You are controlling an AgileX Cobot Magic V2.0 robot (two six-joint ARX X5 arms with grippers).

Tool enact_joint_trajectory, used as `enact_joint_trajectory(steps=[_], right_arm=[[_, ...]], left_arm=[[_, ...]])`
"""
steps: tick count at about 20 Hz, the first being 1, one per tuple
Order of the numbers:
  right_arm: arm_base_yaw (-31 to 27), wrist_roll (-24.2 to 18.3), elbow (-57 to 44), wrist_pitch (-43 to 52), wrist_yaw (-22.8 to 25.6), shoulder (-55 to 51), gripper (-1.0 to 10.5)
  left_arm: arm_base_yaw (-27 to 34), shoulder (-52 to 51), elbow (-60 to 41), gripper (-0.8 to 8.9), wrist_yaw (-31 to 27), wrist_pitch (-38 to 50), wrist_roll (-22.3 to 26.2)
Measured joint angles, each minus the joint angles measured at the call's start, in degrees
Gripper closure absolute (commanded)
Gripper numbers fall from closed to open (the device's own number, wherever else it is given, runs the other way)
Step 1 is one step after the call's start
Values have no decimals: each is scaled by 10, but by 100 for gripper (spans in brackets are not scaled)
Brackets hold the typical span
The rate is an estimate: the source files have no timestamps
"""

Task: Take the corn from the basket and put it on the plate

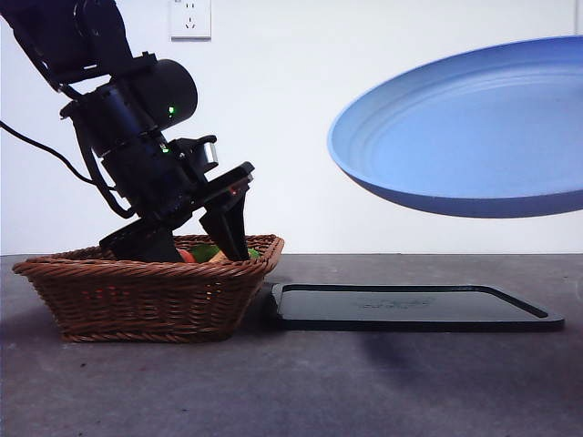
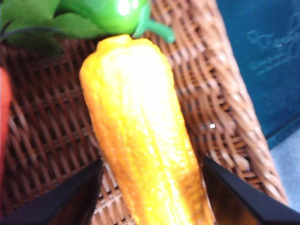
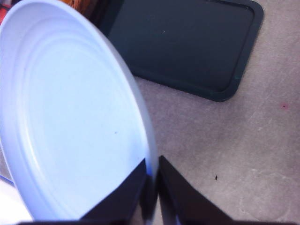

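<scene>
The orange-yellow corn (image 2: 140, 131) lies on the floor of the brown wicker basket (image 2: 220, 108). My left gripper (image 2: 152, 161) is open and lowered over it, one black jaw on each side of the cob. In the front view this left gripper (image 1: 191, 241) dips into the basket (image 1: 146, 296) at the left; the top of the corn shows just above the rim there. The blue plate (image 1: 474, 127) hangs tilted in the air at the upper right. My right gripper (image 3: 152, 164) is shut on the rim of the plate (image 3: 70, 122).
A flat black tray (image 1: 410, 309) lies on the grey table to the right of the basket, under the raised plate, and shows as the tray (image 3: 187, 42) in the right wrist view. A green pepper (image 2: 112, 11) and a red item (image 2: 3, 117) lie beside the corn.
</scene>
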Motion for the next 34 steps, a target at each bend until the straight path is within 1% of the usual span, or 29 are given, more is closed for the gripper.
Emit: enact_joint_trajectory(steps=[3, 5, 11, 13, 14, 16, 19, 22, 25, 27, 30, 34], right_arm=[[0, 0, 0, 0, 0, 0, 945], [0, 0, 0, 0, 0, 0, 945], [0, 0, 0, 7, 0, 2, 945], [0, 2, 0, 31, -1, 18, 945], [0, 7, 0, 51, -6, 37, 945], [-1, 25, 0, 94, -41, 87, 945], [-15, 48, 0, 137, -105, 163, 945], [-17, 86, 0, 202, -174, 231, 945], [-18, 111, 0, 229, -209, 265, 945], [-18, 119, 0, 236, -223, 282, 945], [-18, 122, 0, 238, -226, 289, 945], [-22, 122, 0, 240, -223, 289, 945]], left_arm=[[0, 0, 1, 588, -3, -1, 0], [1, 0, 1, 619, -2, -4, 0], [6, -5, 36, 625, 0, -74, 0], [8, -41, 40, 625, 13, -90, 0], [8, -74, 45, 625, 30, -89, 0], [7, -144, 55, 625, 64, -85, 0], [-8, -217, 56, 625, 91, -91, 1], [-40, -228, 56, 625, 95, -110, 18], [-68, -207, 56, 625, 95, -119, 33], [-87, -186, 56, 625, 95, -120, 42], [-101, -152, 56, 624, 95, -124, 61], [-111, -117, 56, 619, 96, -126, 74]])
